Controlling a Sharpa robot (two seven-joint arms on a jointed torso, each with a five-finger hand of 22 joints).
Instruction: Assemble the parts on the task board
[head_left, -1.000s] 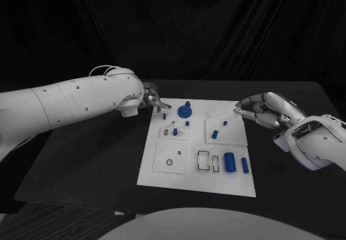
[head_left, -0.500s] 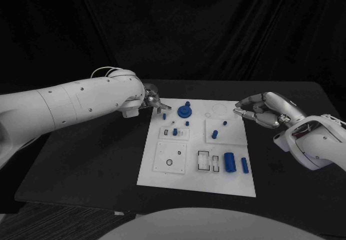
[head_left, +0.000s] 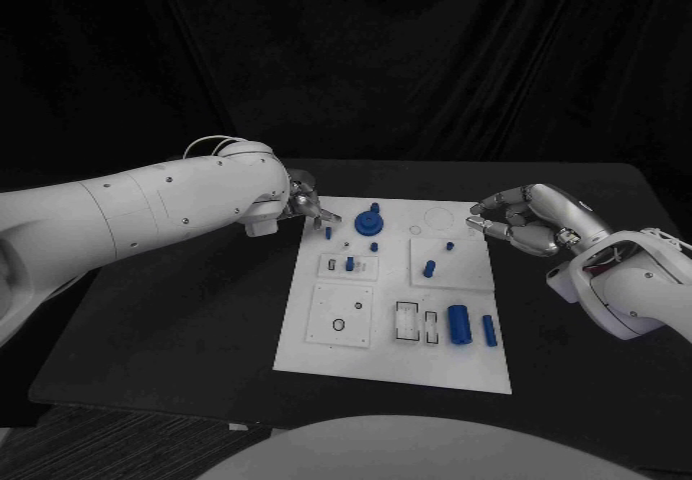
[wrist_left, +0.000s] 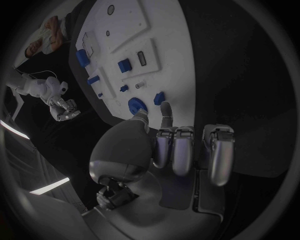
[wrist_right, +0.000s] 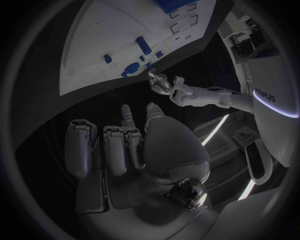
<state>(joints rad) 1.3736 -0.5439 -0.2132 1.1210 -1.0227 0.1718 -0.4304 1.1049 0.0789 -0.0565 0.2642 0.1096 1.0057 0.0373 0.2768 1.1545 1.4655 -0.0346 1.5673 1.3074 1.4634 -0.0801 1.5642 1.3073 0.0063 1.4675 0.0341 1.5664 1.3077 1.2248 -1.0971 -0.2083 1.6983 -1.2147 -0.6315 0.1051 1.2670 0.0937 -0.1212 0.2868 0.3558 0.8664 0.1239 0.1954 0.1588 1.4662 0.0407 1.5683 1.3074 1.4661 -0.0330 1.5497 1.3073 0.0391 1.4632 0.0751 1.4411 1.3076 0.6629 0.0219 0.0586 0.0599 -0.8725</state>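
Note:
The white task board lies in the middle of the table. Near its far edge stands a round blue part, with small blue pegs beside it. A large blue cylinder and a slimmer one lie near its front right. My left hand hovers at the board's far left corner, fingers curled in, holding nothing; its wrist view shows the hand just short of the round part. My right hand hangs off the board's far right edge, fingers curled, with nothing in them.
Black table lies on all sides of the board. The board carries raised white plates with slots and holes. The right wrist view shows my left hand beyond the board's edge.

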